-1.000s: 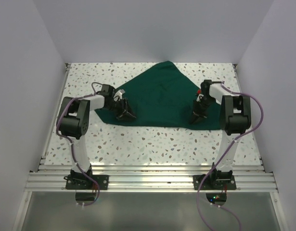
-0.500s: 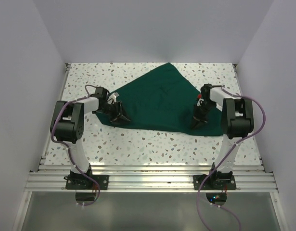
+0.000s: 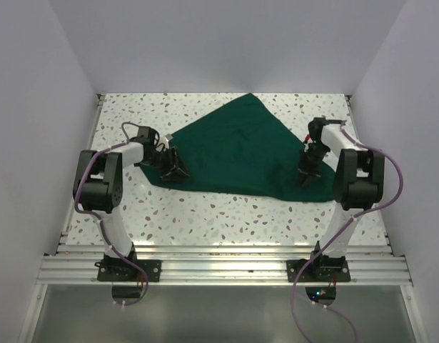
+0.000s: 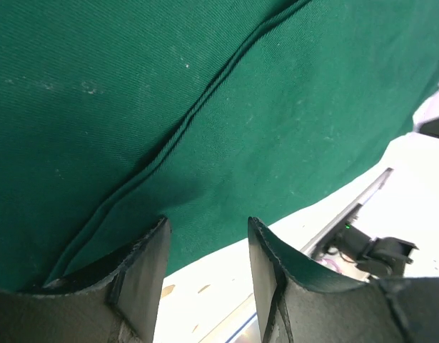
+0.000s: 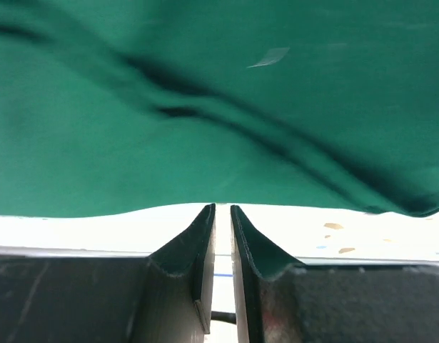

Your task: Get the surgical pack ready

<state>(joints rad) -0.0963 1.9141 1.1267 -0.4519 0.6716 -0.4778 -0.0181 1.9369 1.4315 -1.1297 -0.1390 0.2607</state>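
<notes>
drape: dark green | table: white, speckled (brown and grey flecks) | walls: pale lilac

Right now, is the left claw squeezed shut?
No, the left claw has its two fingers standing apart, and the green cloth shows through the gap between them.

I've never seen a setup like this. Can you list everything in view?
dark green drape: one, dark green, spread over the table's far half
table: one, white with speckles, under the drape
rail frame: one, silver, near edge
cables: two, purple, one along each arm
arms: two, white and black, bolted to the frame
left gripper: black, jaws apart at the drape's left corner
right gripper: black, jaws nearly shut and empty over the drape's right part
</notes>
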